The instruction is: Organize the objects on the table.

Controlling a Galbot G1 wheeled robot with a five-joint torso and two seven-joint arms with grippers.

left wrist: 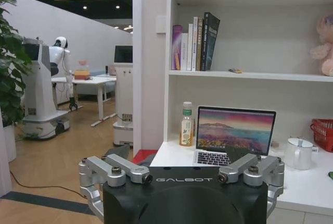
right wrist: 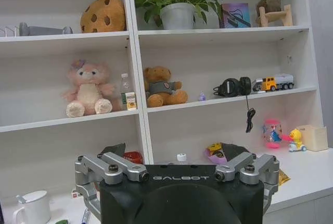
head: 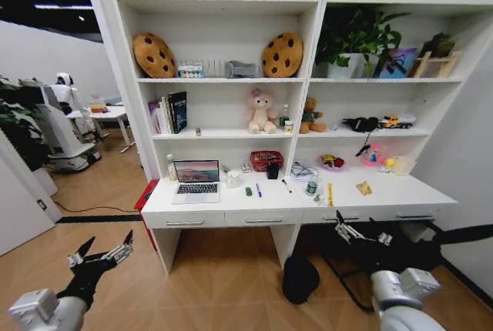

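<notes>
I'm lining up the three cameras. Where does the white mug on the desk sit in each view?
Head view: white mug on the desk, just right of the silver laptop.
Left wrist view: between the laptop and the red basket.
Right wrist view: on the desk, below the bear's shelf.
Shared landmark: pink plush bear.

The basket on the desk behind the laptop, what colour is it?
Red. The basket shows best in the head view.

white desk [head: 231,209] standing under the shelves | silver laptop [head: 196,181] sitting open at its left | white mug [head: 233,179], green toy car [head: 249,191], blue pen [head: 259,190], black marker [head: 286,185], green-labelled can [head: 311,187], yellow packet [head: 363,188] lying rightward
</notes>
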